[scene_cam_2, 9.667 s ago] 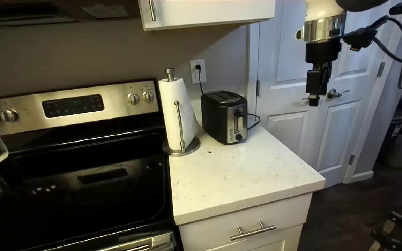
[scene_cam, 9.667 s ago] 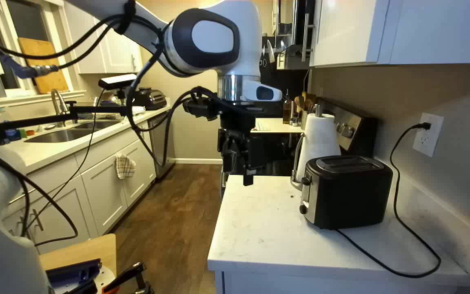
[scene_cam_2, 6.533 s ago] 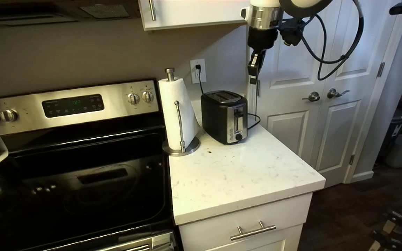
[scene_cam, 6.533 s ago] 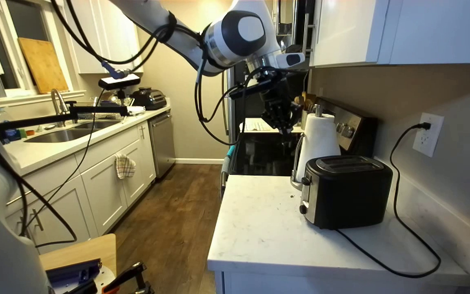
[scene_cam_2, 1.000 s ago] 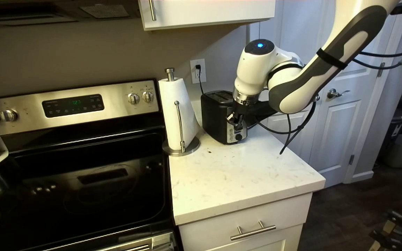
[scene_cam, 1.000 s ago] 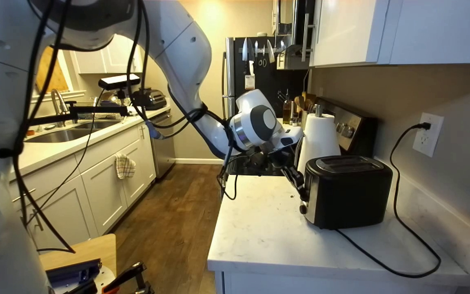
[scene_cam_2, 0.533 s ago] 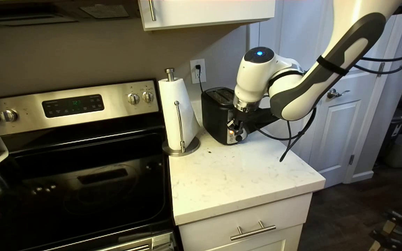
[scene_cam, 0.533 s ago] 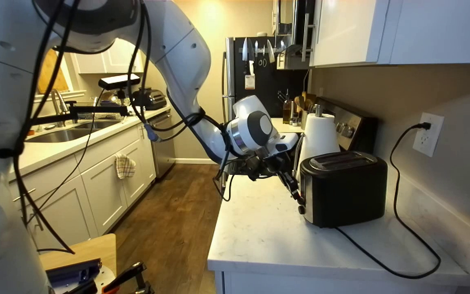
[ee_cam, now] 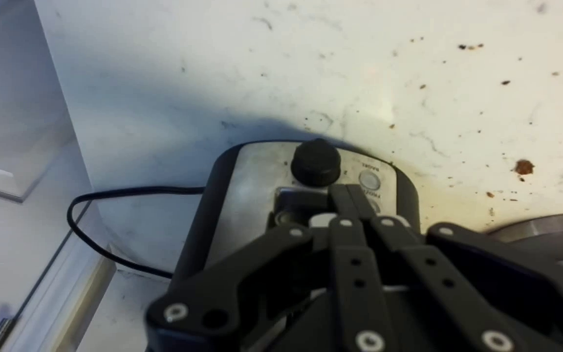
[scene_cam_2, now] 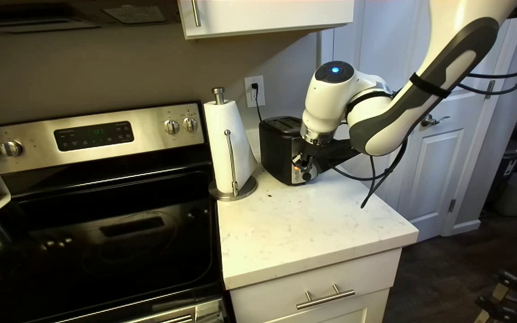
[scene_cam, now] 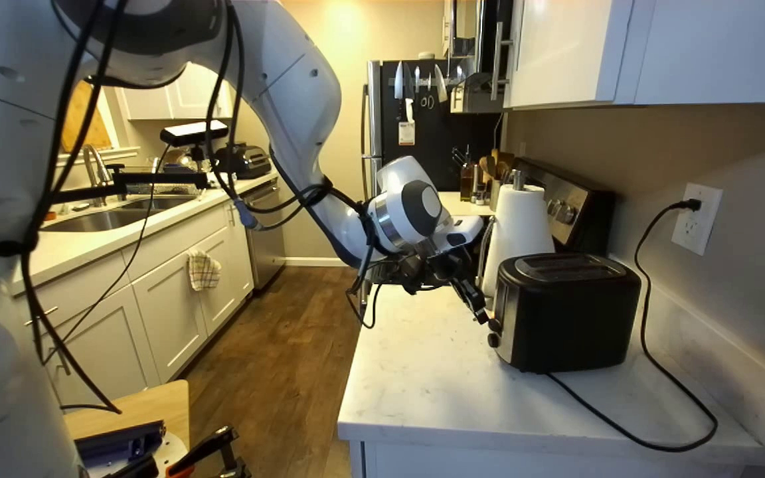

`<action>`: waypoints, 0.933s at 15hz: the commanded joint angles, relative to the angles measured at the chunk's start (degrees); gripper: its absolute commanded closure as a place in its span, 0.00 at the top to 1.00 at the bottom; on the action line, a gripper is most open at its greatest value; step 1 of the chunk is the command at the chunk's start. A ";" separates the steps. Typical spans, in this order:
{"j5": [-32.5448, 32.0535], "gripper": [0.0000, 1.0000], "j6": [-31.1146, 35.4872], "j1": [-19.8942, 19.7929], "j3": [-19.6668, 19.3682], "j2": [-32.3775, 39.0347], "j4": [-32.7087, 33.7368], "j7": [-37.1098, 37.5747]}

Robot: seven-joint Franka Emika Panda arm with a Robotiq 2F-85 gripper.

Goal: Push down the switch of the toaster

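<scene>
Place: kitchen | stove (scene_cam_2: 142, 193) is standing beside the counter (scene_cam_2: 326, 224) | toaster (scene_cam: 572, 318) and paper towels (scene_cam_2: 226, 148) are sitting on that counter | sink (scene_cam: 100, 220) is showing across the room | knives (scene_cam: 399, 81) are hanging on the fridge (scene_cam: 445, 159) | cupboard (scene_cam: 558, 53) is hanging overhead

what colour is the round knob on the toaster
The round knob is black, clearest in the wrist view.

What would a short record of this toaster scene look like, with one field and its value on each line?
Toaster: upright on the white countertop
Lever: low on the toaster's front, just above the dial
Tool: closed, close to the lever; contact cannot be told
Light: orange, glowing on the toaster's front in an exterior view
Cord: plugged into the wall outlet
Neighbour: paper towel roll, standing upright beside the toaster
</scene>
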 commanded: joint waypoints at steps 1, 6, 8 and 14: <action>-2.45 0.00 1.69 2.03 -1.75 -0.13 -2.60 4.24; -5.36 0.00 3.88 4.69 -3.07 -4.68 -7.34 5.01; -6.21 0.00 4.47 5.59 -3.05 -7.09 -9.56 3.91; 0.27 0.24 2.57 3.89 2.09 -11.96 -15.27 -1.36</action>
